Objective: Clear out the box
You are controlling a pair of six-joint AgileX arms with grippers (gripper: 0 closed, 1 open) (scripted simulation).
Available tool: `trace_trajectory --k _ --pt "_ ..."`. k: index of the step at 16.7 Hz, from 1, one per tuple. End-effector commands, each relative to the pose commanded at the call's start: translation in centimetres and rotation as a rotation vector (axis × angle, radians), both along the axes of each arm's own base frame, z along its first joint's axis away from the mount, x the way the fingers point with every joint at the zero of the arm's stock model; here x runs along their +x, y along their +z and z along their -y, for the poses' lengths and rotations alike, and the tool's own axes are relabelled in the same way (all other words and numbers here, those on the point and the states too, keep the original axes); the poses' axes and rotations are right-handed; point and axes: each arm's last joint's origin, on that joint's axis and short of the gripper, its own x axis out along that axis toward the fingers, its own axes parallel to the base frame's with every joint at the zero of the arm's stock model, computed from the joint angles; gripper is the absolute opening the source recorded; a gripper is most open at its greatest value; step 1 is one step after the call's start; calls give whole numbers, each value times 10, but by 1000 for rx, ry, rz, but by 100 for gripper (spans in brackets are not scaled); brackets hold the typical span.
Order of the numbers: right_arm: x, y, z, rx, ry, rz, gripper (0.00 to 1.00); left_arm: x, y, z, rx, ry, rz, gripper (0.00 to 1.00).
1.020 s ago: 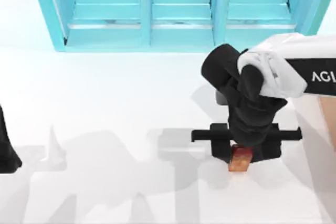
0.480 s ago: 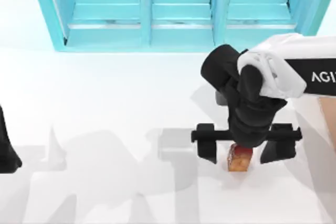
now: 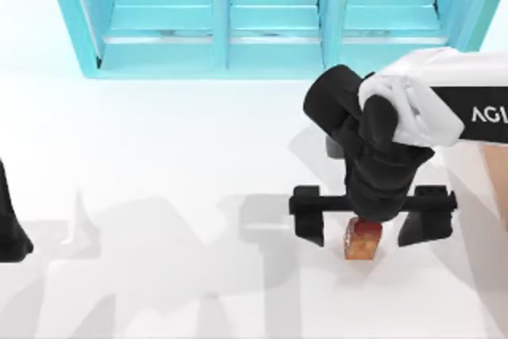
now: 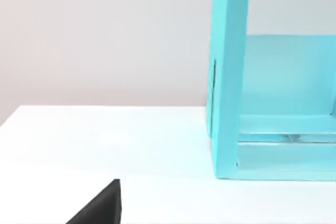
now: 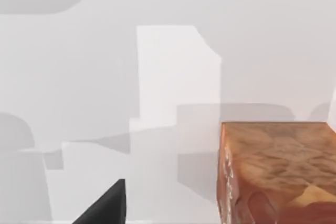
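While the left arm (image 3: 9,224) sits parked at the left edge of the white surface (image 3: 159,156), the right hand (image 3: 373,234) hangs spread wide over a small orange-brown block (image 3: 362,241) that rests on the surface right of centre, one finger to each side and neither touching it. At the surface's right edge, a tan sliver of the box (image 3: 498,180) shows. Along the far side stands the turquoise shelf unit (image 3: 270,13).

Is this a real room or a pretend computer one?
Probably pretend, a computer-made test table: a plain white table, a turquoise shelf unit, and my right pincer open over a small orange-brown block.
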Motion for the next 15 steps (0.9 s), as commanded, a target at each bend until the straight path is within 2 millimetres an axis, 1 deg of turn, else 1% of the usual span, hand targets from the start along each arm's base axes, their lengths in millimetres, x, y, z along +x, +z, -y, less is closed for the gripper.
trace_trajectory --k 2,7,9,11,15 --pt "1 13 -1 0 0 0 100 0 0 0 0 0 0 100" --pt "1 58 -1 0 0 0 100 0 0 0 0 0 0 100" --pt "0 72 0 0 0 0 100 0 0 0 0 0 0 100" --pt "0 76 0 0 0 0 100 0 0 0 0 0 0 100" --pt "0 74 0 -3 1 -4 100 0 0 0 0 0 0 100"
